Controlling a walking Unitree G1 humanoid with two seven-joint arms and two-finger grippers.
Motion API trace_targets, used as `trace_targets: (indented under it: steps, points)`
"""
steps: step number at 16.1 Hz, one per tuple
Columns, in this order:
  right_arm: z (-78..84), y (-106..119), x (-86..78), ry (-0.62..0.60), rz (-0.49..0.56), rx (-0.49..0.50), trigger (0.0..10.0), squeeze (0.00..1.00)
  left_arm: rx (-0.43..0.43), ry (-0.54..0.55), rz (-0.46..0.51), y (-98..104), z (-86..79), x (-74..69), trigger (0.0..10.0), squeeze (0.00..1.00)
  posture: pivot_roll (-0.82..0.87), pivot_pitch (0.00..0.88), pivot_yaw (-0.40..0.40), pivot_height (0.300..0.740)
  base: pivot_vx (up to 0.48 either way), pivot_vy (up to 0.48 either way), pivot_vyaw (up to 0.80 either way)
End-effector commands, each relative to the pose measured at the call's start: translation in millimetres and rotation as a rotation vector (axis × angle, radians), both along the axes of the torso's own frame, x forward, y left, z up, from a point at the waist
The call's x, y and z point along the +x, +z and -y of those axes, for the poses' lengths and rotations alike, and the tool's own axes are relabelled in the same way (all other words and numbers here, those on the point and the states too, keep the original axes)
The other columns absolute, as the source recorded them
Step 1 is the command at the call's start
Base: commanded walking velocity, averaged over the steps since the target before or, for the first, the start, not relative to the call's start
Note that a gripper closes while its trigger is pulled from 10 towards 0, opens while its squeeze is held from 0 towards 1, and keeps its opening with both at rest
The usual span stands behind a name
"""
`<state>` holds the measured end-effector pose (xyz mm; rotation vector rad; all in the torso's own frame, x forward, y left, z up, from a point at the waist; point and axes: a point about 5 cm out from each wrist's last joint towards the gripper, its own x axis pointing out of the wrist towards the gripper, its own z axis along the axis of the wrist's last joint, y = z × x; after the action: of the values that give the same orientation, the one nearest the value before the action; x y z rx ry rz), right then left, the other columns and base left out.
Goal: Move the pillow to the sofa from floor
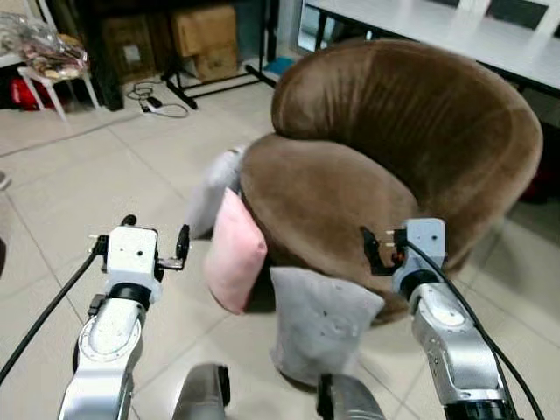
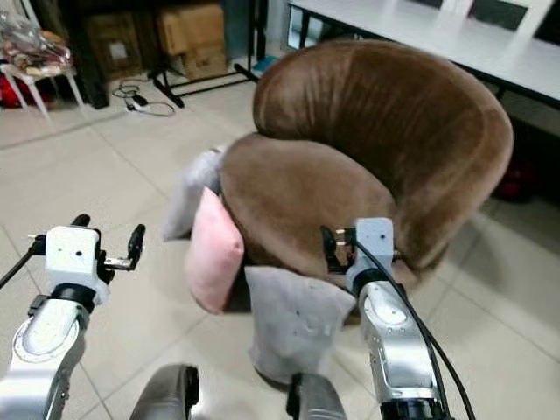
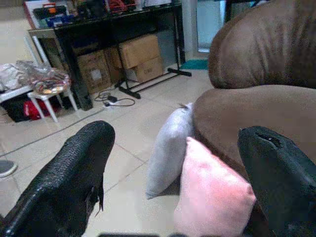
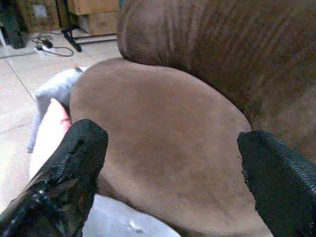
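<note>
Both grippers are held raised in front of the robot with their black fingers spread apart and nothing between them: the left gripper hangs over the tiled floor, and the right gripper is poised just in front of the seat edge of the round brown velvet sofa. Three cushions are propped on the floor against the sofa's front: a soft pink square pillow, a pale grey pillow behind it, and a second grey pillow lower down, nearest the robot. Which one is meant cannot be told. Each is judged to be light, soft and easily squashed, so a pinch on an upper corner or top edge should be favoured, since the fabric gathers there. The pink pillow lies between the two grippers, nearer the left one, slightly below and ahead of its fingers.
</note>
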<state>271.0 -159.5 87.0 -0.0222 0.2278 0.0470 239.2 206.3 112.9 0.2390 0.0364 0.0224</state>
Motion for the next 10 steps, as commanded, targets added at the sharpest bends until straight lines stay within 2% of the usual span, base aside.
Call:
trace_targets:
  steps: [1,10]
  points:
    - [-7.4,3.6,2.3,0.022,0.016,0.005,10.0,0.0,0.012,0.007,0.013,3.9,-4.7,-0.2,10.0,0.0,0.03,0.0,-0.061,0.63,0.33,0.0,0.0]
    - [-9.7,3.1,2.3,0.042,0.018,-0.007,10.0,0.0,0.013,0.001,0.013,4.5,-4.4,0.0,10.0,0.0,0.04,0.0,-0.059,0.63,0.328,0.0,0.0]
